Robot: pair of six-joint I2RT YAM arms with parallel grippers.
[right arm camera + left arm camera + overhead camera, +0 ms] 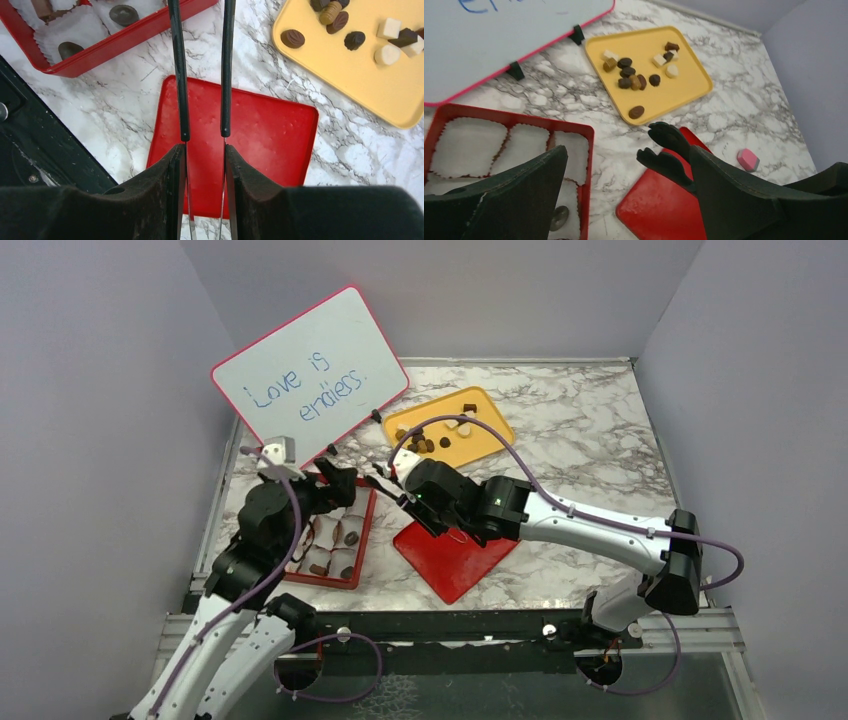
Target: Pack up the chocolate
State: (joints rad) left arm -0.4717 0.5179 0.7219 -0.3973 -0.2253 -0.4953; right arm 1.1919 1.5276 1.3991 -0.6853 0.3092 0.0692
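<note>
Tweezers [178, 75], thin black-sleeved metal, sit clamped in your narrowly closed right gripper [204, 150], tines slightly apart; your left gripper [626, 155] hangs wide, empty. Reach with the left gripper to the tweezers held out by the right; pinch them squarely.

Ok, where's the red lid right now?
The red lid lies flat on the marble table near the middle of the top view, right of the red box and nearer than the yellow tray, beneath the tweezers in the right claw.
</note>
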